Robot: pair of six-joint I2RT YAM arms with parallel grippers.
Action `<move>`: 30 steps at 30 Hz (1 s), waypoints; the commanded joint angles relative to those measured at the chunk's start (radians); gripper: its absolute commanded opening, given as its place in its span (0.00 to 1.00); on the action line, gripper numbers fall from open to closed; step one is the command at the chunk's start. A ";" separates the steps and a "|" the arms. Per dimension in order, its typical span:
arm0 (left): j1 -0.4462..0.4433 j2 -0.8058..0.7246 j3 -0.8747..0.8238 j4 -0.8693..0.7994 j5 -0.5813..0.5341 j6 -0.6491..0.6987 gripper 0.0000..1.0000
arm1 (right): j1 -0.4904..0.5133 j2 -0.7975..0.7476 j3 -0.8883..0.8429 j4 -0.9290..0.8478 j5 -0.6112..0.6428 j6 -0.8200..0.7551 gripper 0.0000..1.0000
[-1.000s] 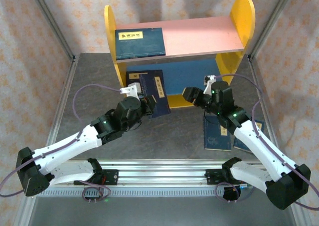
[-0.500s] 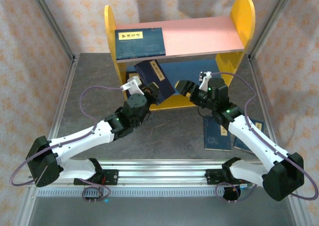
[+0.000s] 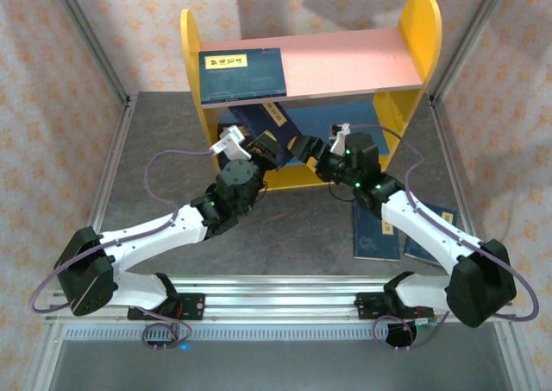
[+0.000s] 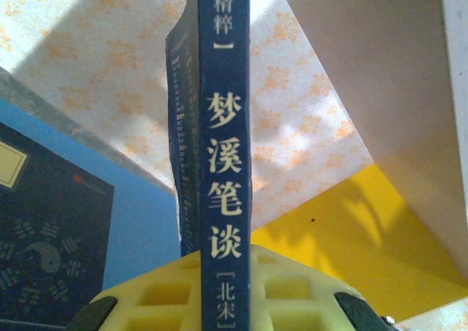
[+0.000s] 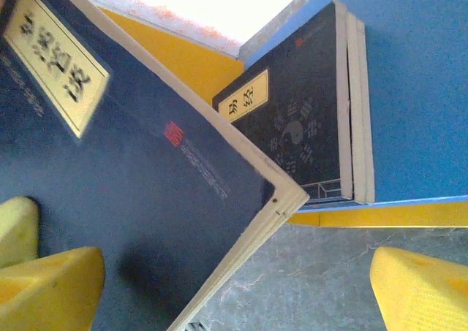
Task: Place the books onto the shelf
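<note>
Navy held book (image 3: 269, 116), clamped edge-on in the closed left gripper (image 3: 260, 147), long axis tilted, stands at the mouth of the shelf (image 3: 191, 37); the blue lower board (image 3: 354, 115) lies directly ahead. Right gripper (image 3: 309, 148): jaws wide apart, just beside the held book's right corner. Books (image 3: 243, 72) counted: one on the pink upper board (image 3: 345, 63), one held, at least one on the lower board, two on the table (image 3: 302, 227), rightmost.
</note>
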 commanded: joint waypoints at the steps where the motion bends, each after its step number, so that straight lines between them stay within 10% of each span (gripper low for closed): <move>1: 0.006 0.010 0.008 0.158 -0.033 0.030 0.00 | 0.016 0.011 0.039 0.086 -0.007 0.043 0.93; 16: 0.006 0.022 -0.076 0.279 -0.059 -0.011 0.00 | 0.023 0.071 0.060 0.190 0.011 0.131 0.81; 30: 0.006 0.046 -0.100 0.328 -0.088 -0.013 0.00 | 0.022 0.089 0.069 0.210 0.037 0.136 0.36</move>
